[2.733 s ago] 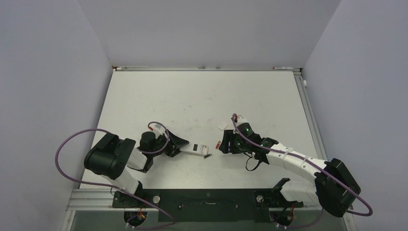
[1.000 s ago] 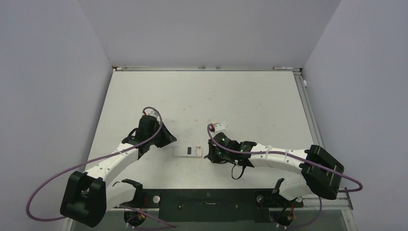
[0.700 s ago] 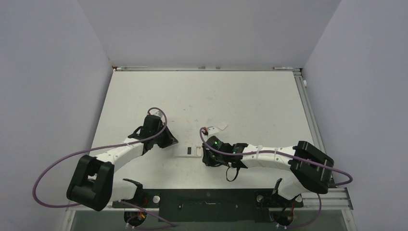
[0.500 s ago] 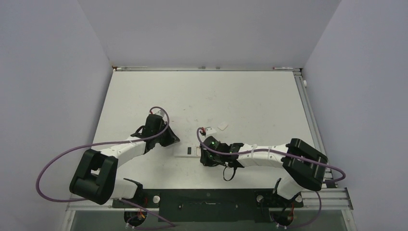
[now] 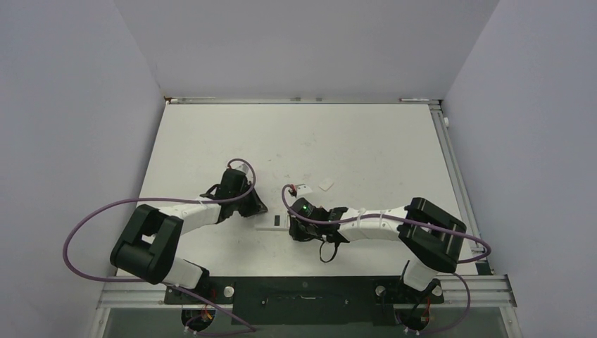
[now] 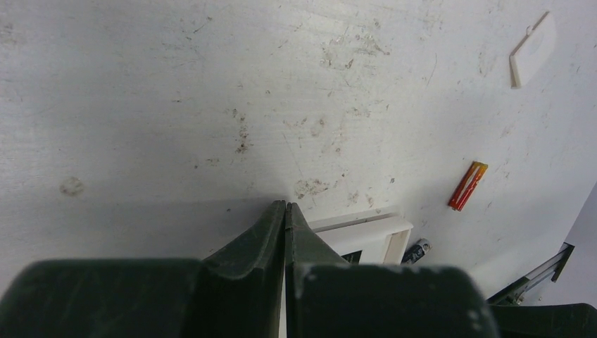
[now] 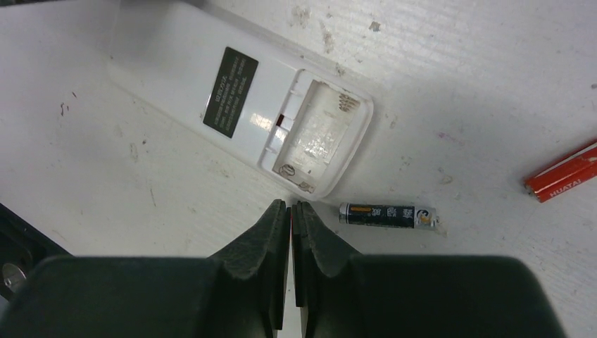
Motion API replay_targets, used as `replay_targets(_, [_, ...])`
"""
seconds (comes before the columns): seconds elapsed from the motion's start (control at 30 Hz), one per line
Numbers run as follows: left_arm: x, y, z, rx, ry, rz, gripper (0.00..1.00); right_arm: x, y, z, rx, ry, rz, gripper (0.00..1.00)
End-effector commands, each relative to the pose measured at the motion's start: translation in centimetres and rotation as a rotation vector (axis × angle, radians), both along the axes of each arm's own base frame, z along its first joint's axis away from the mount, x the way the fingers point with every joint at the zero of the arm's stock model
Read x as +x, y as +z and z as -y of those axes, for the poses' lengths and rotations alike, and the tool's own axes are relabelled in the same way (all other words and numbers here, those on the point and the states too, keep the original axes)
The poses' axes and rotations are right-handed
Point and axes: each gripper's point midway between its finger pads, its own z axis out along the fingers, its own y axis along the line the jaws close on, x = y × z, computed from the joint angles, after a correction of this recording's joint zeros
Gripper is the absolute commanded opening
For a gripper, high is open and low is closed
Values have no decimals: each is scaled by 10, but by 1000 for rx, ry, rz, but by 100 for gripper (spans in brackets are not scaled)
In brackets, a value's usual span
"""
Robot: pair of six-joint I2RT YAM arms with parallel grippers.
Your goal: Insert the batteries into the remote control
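Remote control [image 7: 211, 77] lies back-up on the white table [image 5: 352, 141], near the front edge between the two arms. Its dark label [image 7: 231, 91] faces up. The battery compartment [image 7: 320, 127] is uncovered, with no cell in it.

The dark battery [image 7: 387, 215] lies flat on the table just beside the compartment end of the remote, not touching it. The red battery [image 7: 563, 179] is also flat on the table, further out on the same side, apart from both.

Right gripper [image 7: 291, 205]: fingers pressed together, nothing between them, tips low just off the compartment end and close to the dark battery. Can't tell if they touch the remote.

Left gripper [image 6: 284, 205]: fingers together too, holding nothing, tips just beside the remote's other side. Contact with it is unclear.

A small white cover piece [image 6: 533, 53] lies on the table well beyond the remote, on its own.
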Motion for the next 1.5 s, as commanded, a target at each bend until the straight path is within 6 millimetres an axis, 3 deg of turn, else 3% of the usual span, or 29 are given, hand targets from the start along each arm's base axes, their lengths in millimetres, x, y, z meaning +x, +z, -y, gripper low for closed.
replay_targets(0.0, [10,10,7,-8,-27,64,0,18,9,-10,7,-49,64,8])
replay_targets(0.7, [-38,7,14,-51,-69,18,0,35,1,1,-54,-84,85,8])
replay_targets(1.03, [-36,16,9,-33,-56,56,0,39,33,4,-48,-72,134,9])
replay_targets(1.23, [-40,16,5,-17,-53,37,0,42,57,22,-87,-74,193,21])
replay_targets(1.47, [-38,24,8,-32,-61,53,21,56,71,57,-142,-134,225,34])
